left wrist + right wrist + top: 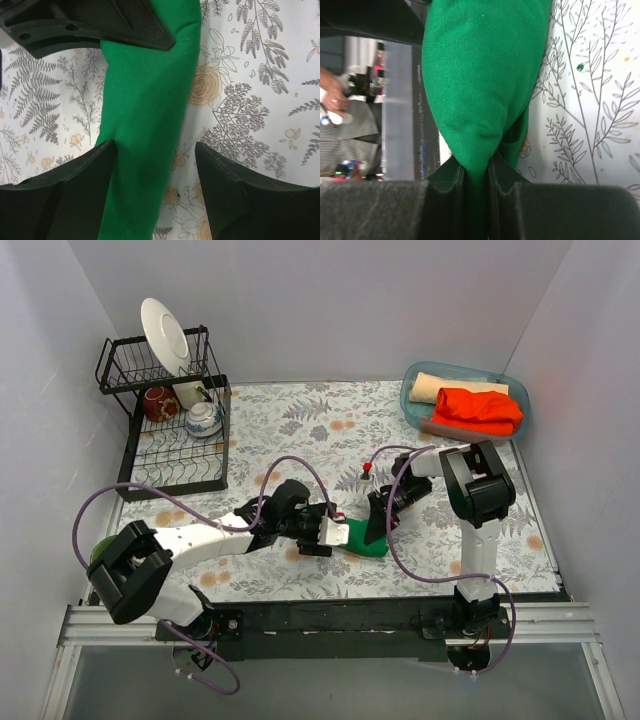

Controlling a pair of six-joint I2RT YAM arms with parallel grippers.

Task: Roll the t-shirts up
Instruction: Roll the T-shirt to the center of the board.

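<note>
The bright green t-shirt (362, 539) lies as a rolled bundle on the fern-print cloth near the front, between the two arms. My right gripper (477, 172) is shut on one end of it, and the fabric (480, 75) bulges out beyond the jaws. My left gripper (155, 147) is open and straddles the roll (145, 115). The left finger (75, 195) touches the roll, while the right finger (240, 195) stands apart from it over bare cloth. From above, the left gripper (335, 532) and right gripper (380, 523) meet at the roll. A rolled tan t-shirt (440, 387) and an orange-red t-shirt (480, 410) rest in the bin.
A blue plastic bin (412, 400) sits at the back right. A black dish rack (170, 465) at the back left holds a white plate (165, 335), mugs and a bowl. A small red cable plug sits on my right gripper's arm.
</note>
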